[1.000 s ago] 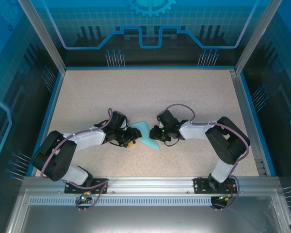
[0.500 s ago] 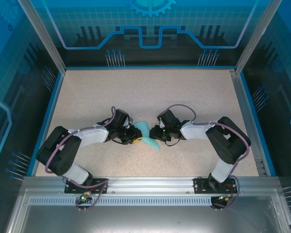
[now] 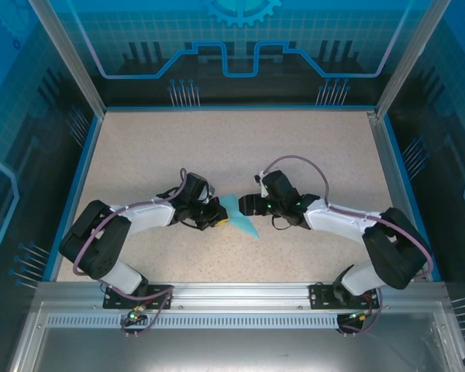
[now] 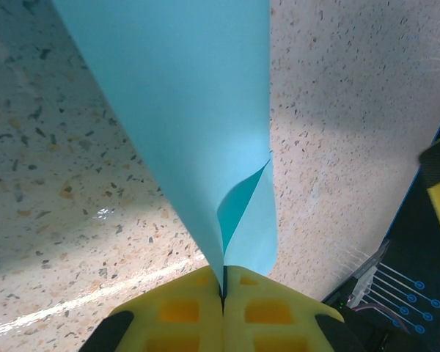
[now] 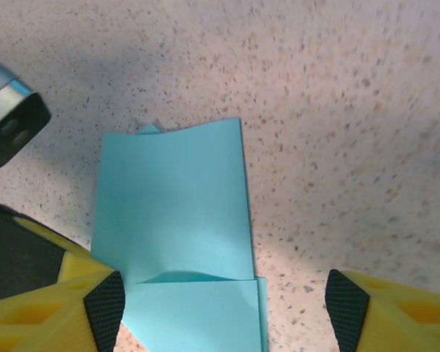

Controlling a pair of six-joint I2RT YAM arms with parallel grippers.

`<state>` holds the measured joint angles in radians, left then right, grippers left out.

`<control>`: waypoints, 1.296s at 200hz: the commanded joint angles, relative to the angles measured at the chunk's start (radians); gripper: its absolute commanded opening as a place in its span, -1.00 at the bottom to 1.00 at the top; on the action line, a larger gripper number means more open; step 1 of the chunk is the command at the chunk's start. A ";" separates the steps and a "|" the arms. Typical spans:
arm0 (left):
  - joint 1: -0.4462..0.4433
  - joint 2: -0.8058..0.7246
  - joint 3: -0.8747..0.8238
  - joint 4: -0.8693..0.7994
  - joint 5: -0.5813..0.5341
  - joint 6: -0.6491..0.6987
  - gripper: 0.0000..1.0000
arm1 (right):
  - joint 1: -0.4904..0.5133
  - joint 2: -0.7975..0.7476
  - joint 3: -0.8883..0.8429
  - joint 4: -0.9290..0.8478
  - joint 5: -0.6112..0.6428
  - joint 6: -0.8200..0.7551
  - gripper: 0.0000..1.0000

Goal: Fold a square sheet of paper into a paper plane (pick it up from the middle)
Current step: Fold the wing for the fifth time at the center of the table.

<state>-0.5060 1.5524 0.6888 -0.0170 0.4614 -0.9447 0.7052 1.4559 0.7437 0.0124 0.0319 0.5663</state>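
Observation:
The light cyan sheet of paper (image 3: 240, 220) is folded into a narrow pointed shape and lies at the table's middle. My left gripper (image 3: 219, 219) is shut on its left edge. In the left wrist view the yellow pads (image 4: 176, 312) meet on the paper (image 4: 183, 110), where one layer curls open above the jaws. My right gripper (image 3: 247, 205) stands open just right of the paper. In the right wrist view the folded paper (image 5: 176, 205) lies flat between and ahead of the spread fingers (image 5: 51, 312), touching neither pad.
The speckled beige table (image 3: 217, 147) has blue rails at its left and right sides and a metal beam along its near edge. Part of the left arm's wrist (image 5: 11, 121) shows at the upper left of the right wrist view.
My left gripper has moved right and shut on the paper. My right gripper has opened, let go of the paper and drawn back; its arm has swung out to the right.

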 commanded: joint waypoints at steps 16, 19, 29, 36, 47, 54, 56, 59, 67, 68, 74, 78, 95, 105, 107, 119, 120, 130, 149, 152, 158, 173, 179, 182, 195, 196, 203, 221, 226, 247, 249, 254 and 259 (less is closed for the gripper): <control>-0.008 0.008 0.035 -0.035 0.005 -0.013 -0.89 | 0.114 -0.063 -0.076 0.054 0.175 -0.314 0.60; -0.008 0.008 0.035 -0.037 0.004 -0.013 -0.89 | 0.123 -0.064 -0.081 0.060 0.181 -0.330 0.60; -0.008 0.008 0.038 -0.042 0.004 -0.013 -0.90 | 0.157 -0.073 -0.110 0.110 0.204 -0.394 0.61; -0.008 0.007 0.040 -0.045 0.004 -0.011 -0.90 | 0.191 -0.077 -0.142 0.170 0.232 -0.446 0.63; -0.007 0.007 0.043 -0.050 0.002 -0.008 -0.89 | 0.225 -0.080 -0.185 0.240 0.256 -0.507 0.63; -0.007 0.007 0.044 -0.054 0.003 -0.008 -0.90 | 0.235 -0.077 -0.195 0.251 0.256 -0.530 0.62; -0.006 0.006 0.045 -0.054 0.003 -0.008 -0.90 | 0.237 -0.074 -0.196 0.251 0.255 -0.536 0.62; -0.008 0.006 0.045 -0.055 0.002 -0.007 -0.90 | 0.242 -0.071 -0.197 0.253 0.256 -0.545 0.62; -0.007 0.006 0.047 -0.057 0.003 -0.008 -0.89 | 0.255 -0.058 -0.202 0.283 0.262 -0.572 0.61; -0.008 0.007 0.047 -0.058 0.003 -0.007 -0.89 | 0.257 -0.056 -0.202 0.286 0.262 -0.576 0.60; -0.007 0.006 0.048 -0.059 0.003 -0.007 -0.89 | 0.270 -0.044 -0.203 0.300 0.271 -0.601 0.59; -0.008 0.007 0.048 -0.062 0.003 -0.007 -0.89 | 0.279 -0.033 -0.205 0.310 0.277 -0.618 0.58; -0.008 0.005 0.051 -0.066 0.003 -0.005 -0.90 | 0.306 0.012 -0.208 0.359 0.276 -0.681 0.44; -0.007 0.005 0.054 -0.067 0.004 -0.006 -0.89 | 0.320 0.033 -0.214 0.409 0.289 -0.710 0.20; -0.008 0.005 0.055 -0.068 0.004 -0.006 -0.89 | 0.322 0.037 -0.215 0.421 0.291 -0.714 0.19; -0.008 0.005 0.054 -0.072 0.002 -0.005 -0.90 | 0.329 0.058 -0.225 0.472 0.283 -0.744 0.17; -0.007 0.005 0.054 -0.072 0.003 -0.004 -0.90 | 0.329 0.059 -0.225 0.475 0.284 -0.746 0.16; -0.008 0.005 0.055 -0.075 0.003 -0.003 -0.89 | 0.329 0.076 -0.227 0.498 0.295 -0.765 0.16; -0.008 0.005 0.056 -0.079 0.002 -0.002 -0.90 | 0.329 0.117 -0.227 0.539 0.314 -0.789 0.13; -0.007 0.005 0.055 -0.079 0.002 -0.002 -0.89 | 0.329 0.122 -0.228 0.544 0.316 -0.791 0.13; -0.006 0.005 0.056 -0.078 0.002 -0.003 -0.89 | 0.329 0.134 -0.227 0.554 0.323 -0.792 0.12; -0.008 0.003 0.056 -0.079 0.002 -0.005 -0.89 | 0.328 0.167 -0.227 0.587 0.336 -0.802 0.05; -0.008 0.003 0.056 -0.079 0.001 -0.005 -0.89 | 0.327 0.180 -0.223 0.593 0.344 -0.805 0.03; -0.008 0.003 0.055 -0.079 0.001 -0.005 -0.89 | 0.327 0.187 -0.222 0.596 0.346 -0.806 0.02; -0.007 0.004 0.057 -0.080 0.001 -0.006 -0.89 | 0.325 0.211 -0.216 0.615 0.365 -0.812 -0.05; -0.007 0.004 0.058 -0.082 0.001 -0.006 -0.89 | 0.326 0.214 -0.216 0.616 0.367 -0.813 -0.05; -0.007 0.005 0.059 -0.081 0.001 -0.006 -0.90 | 0.323 0.225 -0.216 0.632 0.370 -0.813 -0.06; -0.008 0.003 0.059 -0.084 0.002 -0.006 -0.90 | 0.318 0.245 -0.208 0.650 0.370 -0.808 -0.14; -0.008 0.002 0.059 -0.086 0.000 -0.006 -0.89 | 0.317 0.249 -0.204 0.653 0.371 -0.807 -0.16; -0.008 -0.002 0.059 -0.090 -0.001 -0.004 -0.89 | 0.316 0.264 -0.200 0.671 0.372 -0.805 -0.23; -0.007 -0.001 0.060 -0.090 0.000 -0.004 -0.89 | 0.315 0.264 -0.199 0.673 0.372 -0.805 -0.23; -0.008 -0.003 0.059 -0.091 -0.001 -0.004 -0.89 | 0.314 0.266 -0.198 0.675 0.373 -0.804 -0.24; -0.008 -0.003 0.058 -0.093 -0.003 -0.005 -0.90 | 0.313 0.266 -0.197 0.677 0.371 -0.802 -0.26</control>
<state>-0.5064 1.5524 0.7177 -0.0738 0.4610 -0.9443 1.0206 1.7054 0.5285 0.6212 0.3866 -0.2344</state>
